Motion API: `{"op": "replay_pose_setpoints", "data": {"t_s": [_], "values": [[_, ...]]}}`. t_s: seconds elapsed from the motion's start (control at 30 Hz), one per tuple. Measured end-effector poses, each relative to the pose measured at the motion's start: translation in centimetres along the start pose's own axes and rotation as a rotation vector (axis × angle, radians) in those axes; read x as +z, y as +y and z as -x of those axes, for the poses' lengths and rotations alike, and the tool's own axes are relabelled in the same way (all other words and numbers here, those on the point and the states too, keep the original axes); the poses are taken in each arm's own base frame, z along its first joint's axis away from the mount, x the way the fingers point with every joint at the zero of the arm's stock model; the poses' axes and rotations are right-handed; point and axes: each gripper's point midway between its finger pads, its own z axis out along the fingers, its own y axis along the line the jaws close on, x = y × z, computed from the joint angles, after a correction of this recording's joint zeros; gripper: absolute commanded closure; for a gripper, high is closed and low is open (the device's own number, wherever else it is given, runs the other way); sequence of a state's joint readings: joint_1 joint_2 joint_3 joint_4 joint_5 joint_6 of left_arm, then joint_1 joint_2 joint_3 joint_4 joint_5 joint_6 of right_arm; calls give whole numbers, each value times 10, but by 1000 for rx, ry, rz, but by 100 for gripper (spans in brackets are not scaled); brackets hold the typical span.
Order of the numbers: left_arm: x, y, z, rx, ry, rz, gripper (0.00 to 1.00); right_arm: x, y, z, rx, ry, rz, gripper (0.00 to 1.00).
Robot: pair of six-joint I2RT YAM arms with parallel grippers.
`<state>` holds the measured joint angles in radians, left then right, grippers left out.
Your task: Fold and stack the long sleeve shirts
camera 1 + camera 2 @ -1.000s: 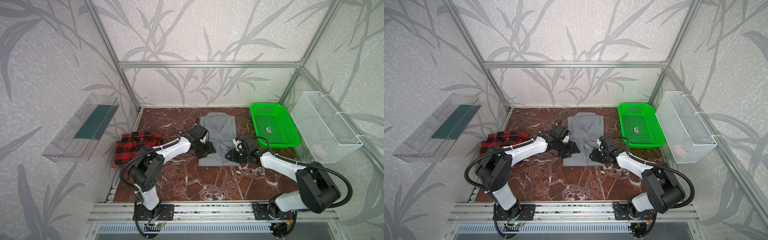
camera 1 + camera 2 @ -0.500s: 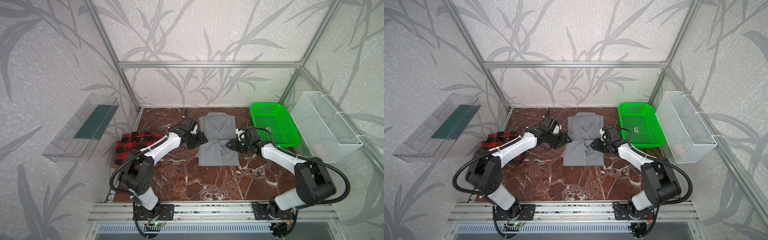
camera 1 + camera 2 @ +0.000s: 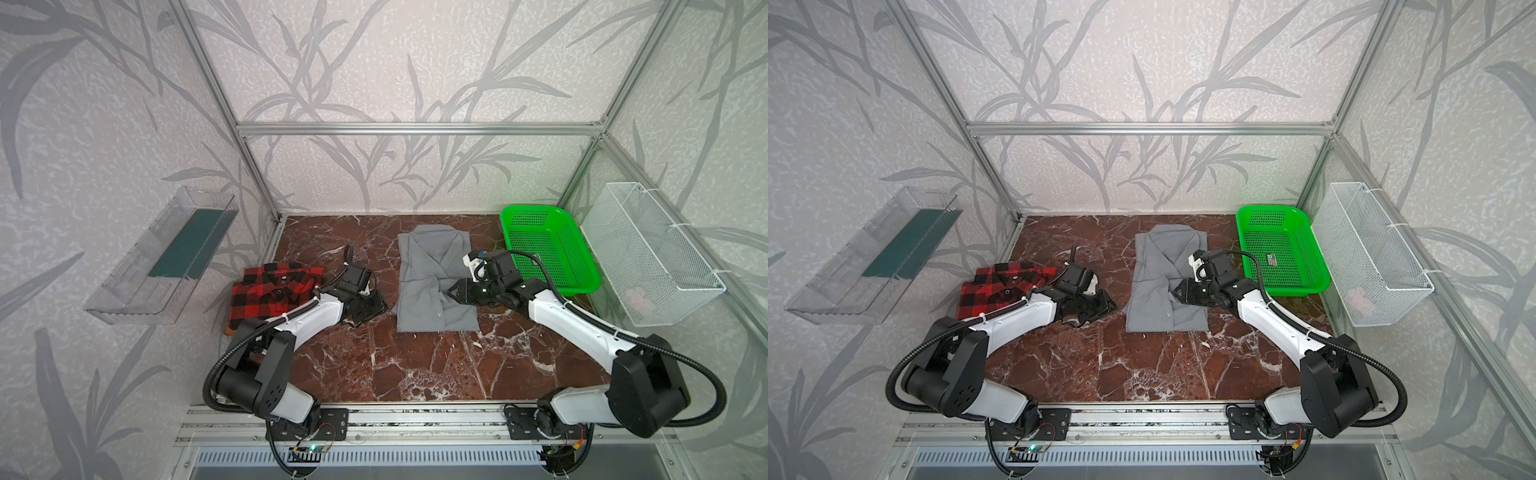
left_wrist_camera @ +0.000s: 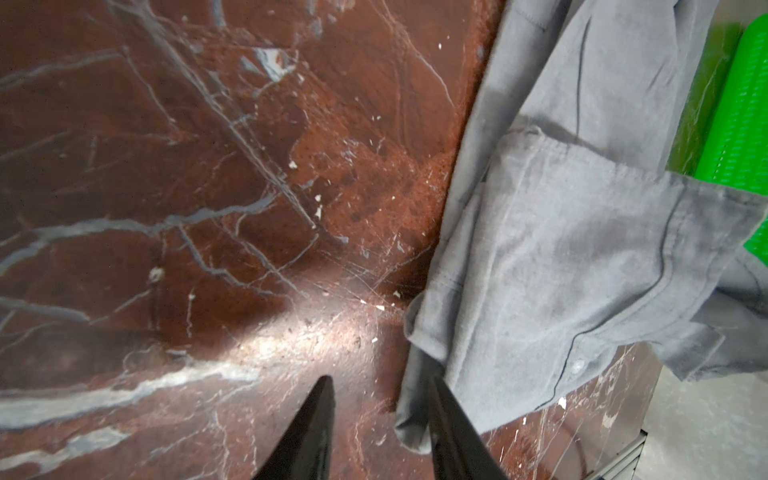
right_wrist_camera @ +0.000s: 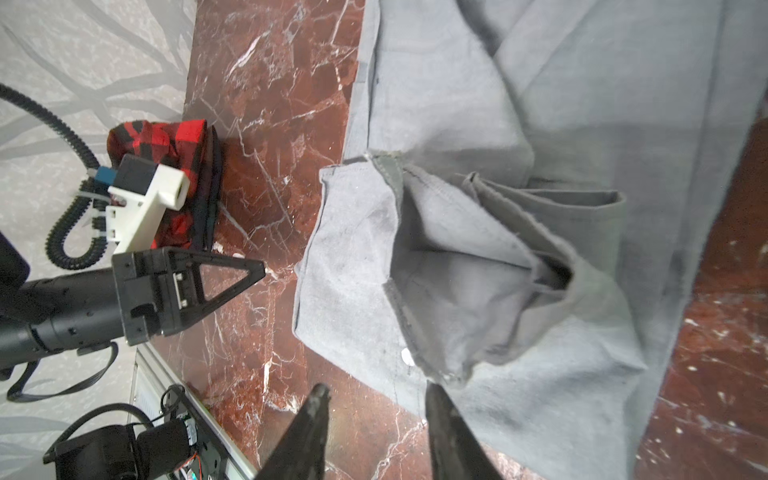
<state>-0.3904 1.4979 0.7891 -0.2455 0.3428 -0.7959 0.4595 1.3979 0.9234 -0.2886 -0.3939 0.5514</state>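
The grey shirt (image 3: 424,299) lay folded into a long strip at the back middle of the marble worktop (image 3: 395,370), collar toward the back edge, with 1 sleeve bunched across it. The plaid shirt (image 3: 266,291) sat folded at the left edge, well apart from it.

The right gripper (image 5: 376,388) hung over the grey shirt's right side. Its jaws were partly parted, 1 tip by the bunched cuff, and nothing was clamped. The left gripper (image 4: 380,386) stood between the 2 shirts, low over bare marble. 1 fingertip was at the grey shirt's left hem, and the jaws were partly parted and empty.

A green basket (image 3: 557,257) filled the back right corner, crowding the right arm. A wire basket (image 3: 648,249) hung on the right wall. The worktop's front half offered free room.
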Motion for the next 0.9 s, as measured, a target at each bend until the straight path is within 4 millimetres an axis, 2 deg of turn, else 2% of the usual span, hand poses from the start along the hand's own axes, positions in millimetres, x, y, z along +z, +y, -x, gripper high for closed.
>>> {"op": "replay_pose_setpoints", "data": {"t_s": [0.27,0.4,0.47,0.67,0.83,0.9], "values": [[6,2,3,-7,-24,-20,65,29,-13,-6,68,50,-12,70],[9,2,4,-12,-27,-27,68,52,-30,-1,110,70,-43,71],[13,4,3,-16,-22,-26,69,63,-40,9,134,69,-54,72],[20,11,-4,-34,1,-16,69,84,-59,61,170,12,-65,71],[21,12,-6,-36,3,-25,68,84,-44,111,132,-65,-43,67],[22,11,-6,-37,4,-31,68,82,-36,124,117,-80,-35,66]]}}
